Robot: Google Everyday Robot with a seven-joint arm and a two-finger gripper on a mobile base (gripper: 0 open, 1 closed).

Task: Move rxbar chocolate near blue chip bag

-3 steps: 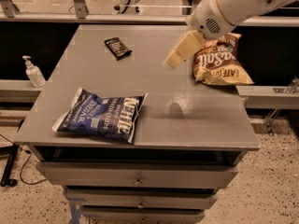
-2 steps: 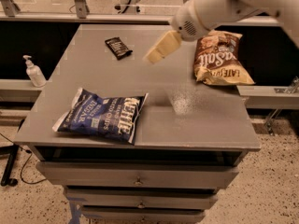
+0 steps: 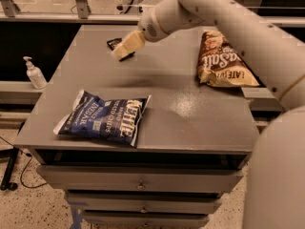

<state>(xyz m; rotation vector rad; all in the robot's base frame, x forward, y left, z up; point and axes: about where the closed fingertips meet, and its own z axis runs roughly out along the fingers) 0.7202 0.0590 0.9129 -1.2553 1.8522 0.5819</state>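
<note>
The hand [image 3: 126, 46], open or closed I cannot tell, hangs at the worktop's [image 3: 190, 113] far left, partly covering the rxbar [image 3: 113, 43], which lies well apart from the blue bag [image 3: 102, 119] at the near edge, with the brown bag [image 3: 223, 61] far right.

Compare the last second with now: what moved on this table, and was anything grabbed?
The gripper swung left, from beside the brown chip bag to a spot over the rxbar chocolate, partly covering it. No grasp can be seen yet. The bar, the blue chip bag and the brown bag stayed where they were.
</note>
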